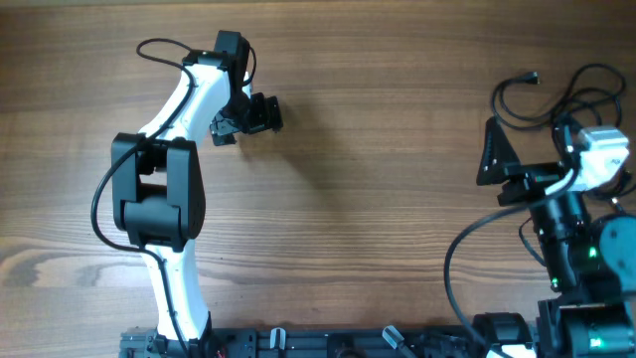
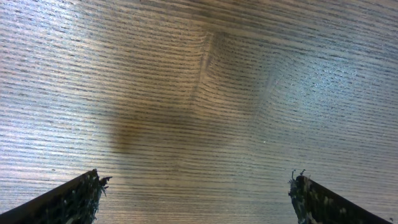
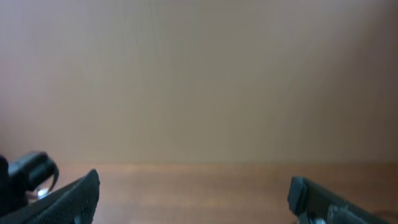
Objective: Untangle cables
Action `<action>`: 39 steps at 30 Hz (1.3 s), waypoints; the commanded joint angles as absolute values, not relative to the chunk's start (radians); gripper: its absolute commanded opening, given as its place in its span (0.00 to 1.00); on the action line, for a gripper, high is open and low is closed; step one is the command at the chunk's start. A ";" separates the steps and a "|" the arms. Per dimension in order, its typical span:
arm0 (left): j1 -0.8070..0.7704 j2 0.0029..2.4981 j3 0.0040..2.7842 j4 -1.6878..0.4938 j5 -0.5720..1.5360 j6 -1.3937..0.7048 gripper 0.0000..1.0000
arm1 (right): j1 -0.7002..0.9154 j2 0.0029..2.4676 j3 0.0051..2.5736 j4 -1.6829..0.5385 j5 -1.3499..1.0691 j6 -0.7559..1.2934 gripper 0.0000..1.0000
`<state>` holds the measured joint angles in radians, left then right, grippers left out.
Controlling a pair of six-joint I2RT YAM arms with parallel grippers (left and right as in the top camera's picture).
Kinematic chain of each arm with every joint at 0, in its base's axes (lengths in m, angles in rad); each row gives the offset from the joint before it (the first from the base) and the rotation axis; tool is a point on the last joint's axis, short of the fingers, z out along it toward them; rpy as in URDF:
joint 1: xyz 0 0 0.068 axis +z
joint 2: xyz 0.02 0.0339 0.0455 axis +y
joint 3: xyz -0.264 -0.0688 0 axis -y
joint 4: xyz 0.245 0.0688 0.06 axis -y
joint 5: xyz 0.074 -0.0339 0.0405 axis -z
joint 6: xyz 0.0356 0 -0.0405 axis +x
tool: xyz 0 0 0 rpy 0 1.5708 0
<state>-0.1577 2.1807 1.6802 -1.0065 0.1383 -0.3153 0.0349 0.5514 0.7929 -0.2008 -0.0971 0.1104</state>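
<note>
A thin black cable (image 1: 517, 104) with a small plug at its end lies in loose curls at the far right of the wooden table (image 1: 378, 199). It runs towards the right arm and mixes with other black loops there. My right gripper (image 1: 485, 151) is open and empty, just below and left of those curls. In the right wrist view its fingers (image 3: 194, 183) frame bare table, with no cable between them. My left gripper (image 1: 260, 114) is open and empty at the upper left, far from the cable. The left wrist view (image 2: 196, 186) shows only wood grain.
A blurred black object (image 3: 28, 171) sits at the left edge of the right wrist view; I cannot tell what it is. The left arm's own black wire (image 1: 159, 48) loops by its wrist. The arm bases stand along the front edge (image 1: 328, 343).
</note>
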 commanded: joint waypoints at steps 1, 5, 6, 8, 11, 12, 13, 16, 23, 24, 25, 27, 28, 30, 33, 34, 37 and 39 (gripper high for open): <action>-0.159 2.193 1.694 -1.007 0.129 -0.299 1.00 | 0.040 0.490 0.720 -0.115 -0.115 0.109 1.00; -0.159 2.193 1.694 -1.007 0.129 -0.299 1.00 | 0.040 0.417 0.612 0.017 -0.144 0.124 1.00; -0.159 2.193 1.694 -1.007 0.129 -0.299 1.00 | 0.040 0.397 0.579 0.056 -0.145 0.134 1.00; -0.159 2.193 1.694 -1.007 0.129 -0.299 1.00 | 0.040 0.353 0.510 0.138 -0.152 0.134 1.00; -0.159 2.193 1.694 -1.007 0.129 -0.299 1.00 | 0.040 0.258 0.381 0.290 -0.152 0.134 1.00; -0.159 2.193 1.694 -1.007 0.129 -0.299 1.00 | 0.040 0.229 0.350 0.324 -0.152 0.133 1.00; -0.159 2.193 1.694 -1.007 0.129 -0.299 1.00 | 0.040 0.189 0.312 0.364 -0.152 0.134 1.00; -0.159 2.193 1.694 -1.007 0.129 -0.299 1.00 | 0.040 0.053 0.214 0.435 -0.151 0.133 1.00; -0.159 2.193 1.694 -1.007 0.129 -0.299 1.00 | 0.043 0.004 0.109 0.531 -0.151 0.130 1.00; -0.159 2.193 1.694 -1.007 0.129 -0.299 1.00 | 0.043 0.004 0.096 0.529 -0.151 0.130 1.00; -0.159 2.193 1.694 -1.007 0.129 -0.299 1.00 | 0.043 0.004 0.082 0.529 -0.151 0.131 1.00; -0.159 2.193 1.694 -1.007 0.129 -0.299 1.00 | 0.043 0.004 0.052 0.530 -0.150 0.130 1.00; -0.159 2.193 1.694 -1.007 0.129 -0.299 1.00 | 0.043 0.004 0.026 0.530 -0.141 0.130 1.00; -0.159 2.193 1.694 -1.007 0.129 -0.299 1.00 | 0.043 0.004 0.005 0.480 -0.120 0.131 1.00; -0.159 2.193 1.694 -1.007 0.129 -0.299 1.00 | 0.043 0.004 0.005 0.400 -0.110 0.133 1.00; -0.159 2.193 1.694 -1.007 0.129 -0.299 1.00 | 0.043 0.004 0.005 0.376 -0.109 0.133 1.00; -0.159 2.193 1.694 -1.007 0.129 -0.299 1.00 | 0.043 0.004 0.005 0.280 -0.109 0.133 1.00; -0.159 2.193 1.694 -1.007 0.129 -0.299 1.00 | 0.043 0.004 0.005 0.191 -0.109 0.133 1.00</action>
<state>-0.1577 2.1807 1.6806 -1.0065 0.1387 -0.3153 0.0387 0.0154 0.0067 0.2703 -0.1287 0.1192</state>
